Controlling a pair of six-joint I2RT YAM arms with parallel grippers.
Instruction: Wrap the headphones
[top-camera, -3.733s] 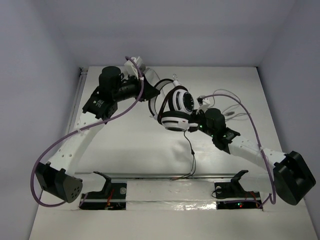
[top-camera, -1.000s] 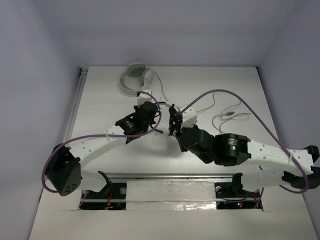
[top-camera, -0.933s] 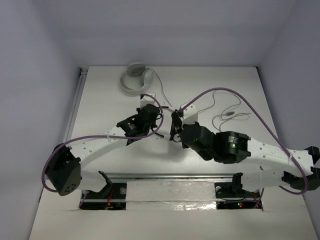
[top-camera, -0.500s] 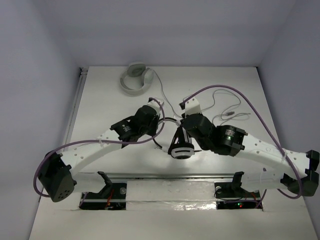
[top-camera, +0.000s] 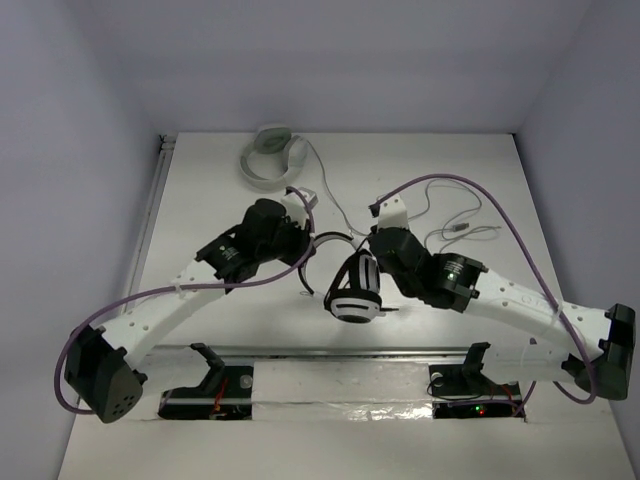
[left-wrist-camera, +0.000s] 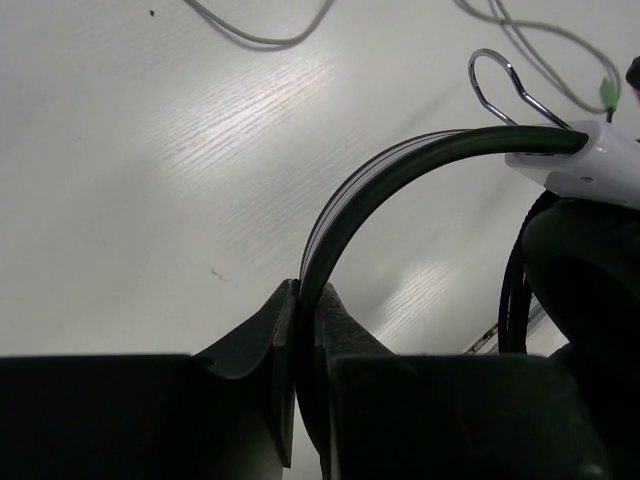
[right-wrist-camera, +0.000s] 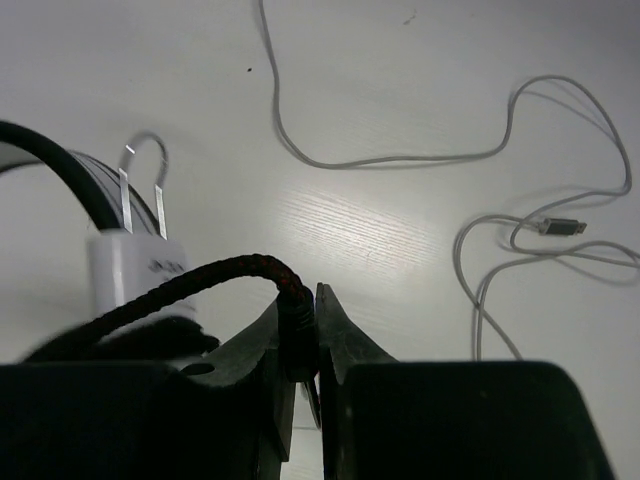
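The headphones are at the centre of the top view, between both arms. At the lower middle of the left wrist frame, the left gripper pinches the black headband. Low centre in its own frame, the right gripper is clamped on the braided cable.
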